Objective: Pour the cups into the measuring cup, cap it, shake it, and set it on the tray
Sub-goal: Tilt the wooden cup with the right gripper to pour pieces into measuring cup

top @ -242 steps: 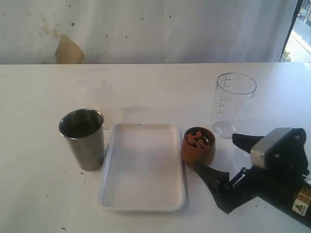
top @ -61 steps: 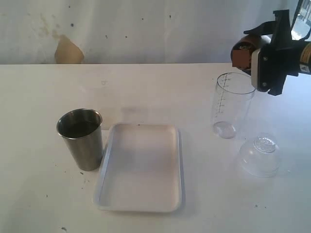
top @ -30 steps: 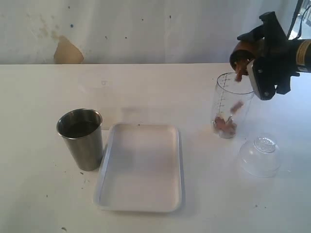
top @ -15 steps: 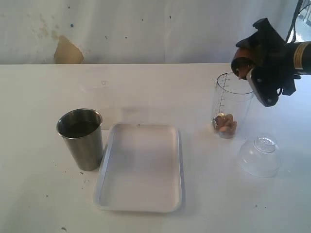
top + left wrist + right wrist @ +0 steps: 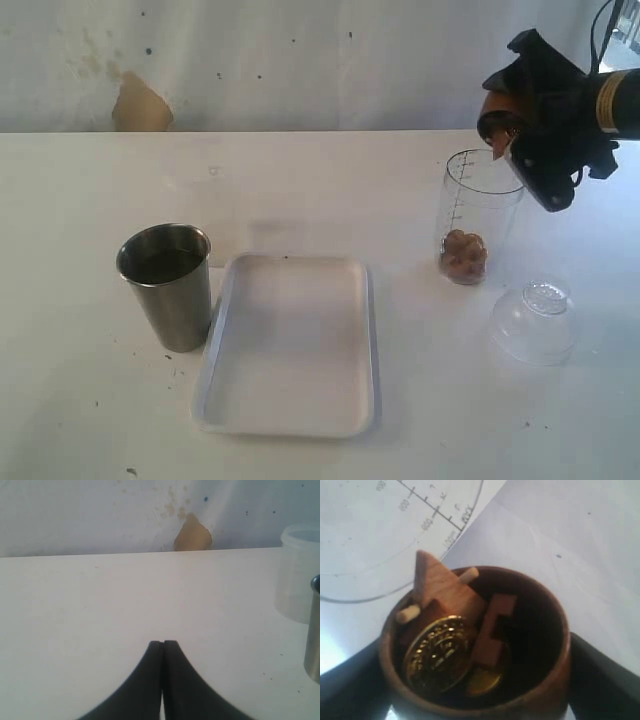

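Right claw point(image 5: 520, 122) grips the tipped wooden cup point(image 5: 497, 115) round its belly over the measuring cup point(image 5: 480, 210), light, smooth, probably slippery, so hold mid-body; left claw point(image 5: 162, 645) pinched shut, empty.

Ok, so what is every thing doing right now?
wooden cup: tipped over the measuring cup in the right gripper, some bits left inside
measuring cup: upright, uncapped, bits at the bottom
dome lid: off, on the table
steel tumbler: upright, untouched
tray: flat, nothing on it
left gripper: shut, holding nothing
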Tool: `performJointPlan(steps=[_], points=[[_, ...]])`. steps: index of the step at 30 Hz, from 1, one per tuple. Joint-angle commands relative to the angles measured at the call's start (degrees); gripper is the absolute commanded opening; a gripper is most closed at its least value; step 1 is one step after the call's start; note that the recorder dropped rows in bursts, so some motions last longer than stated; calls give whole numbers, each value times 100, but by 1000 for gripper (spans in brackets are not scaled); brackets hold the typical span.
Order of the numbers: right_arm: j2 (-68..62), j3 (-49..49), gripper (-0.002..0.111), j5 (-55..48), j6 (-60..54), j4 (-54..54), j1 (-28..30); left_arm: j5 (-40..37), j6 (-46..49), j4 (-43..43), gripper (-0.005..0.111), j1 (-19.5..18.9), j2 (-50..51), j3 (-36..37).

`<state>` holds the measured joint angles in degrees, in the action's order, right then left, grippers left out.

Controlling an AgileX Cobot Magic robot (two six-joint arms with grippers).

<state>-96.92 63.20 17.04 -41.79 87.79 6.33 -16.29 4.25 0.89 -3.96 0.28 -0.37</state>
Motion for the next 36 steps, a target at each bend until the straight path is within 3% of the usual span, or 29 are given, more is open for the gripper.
performJointPlan(steps=[1,9,28,36], points=[[84,31,0,-58,-57,33,-7,12,-37,61,0,-24,-28,37],[107,33,0,-560,-43,680,-233,12,-37,61,0,-24,-28,37],[287,79,0,-921,72,1006,-461,12,-37,61,0,-24,-28,37],[287,79,0,-701,827,1006,-462,12,-37,61,0,-24,-28,37]])
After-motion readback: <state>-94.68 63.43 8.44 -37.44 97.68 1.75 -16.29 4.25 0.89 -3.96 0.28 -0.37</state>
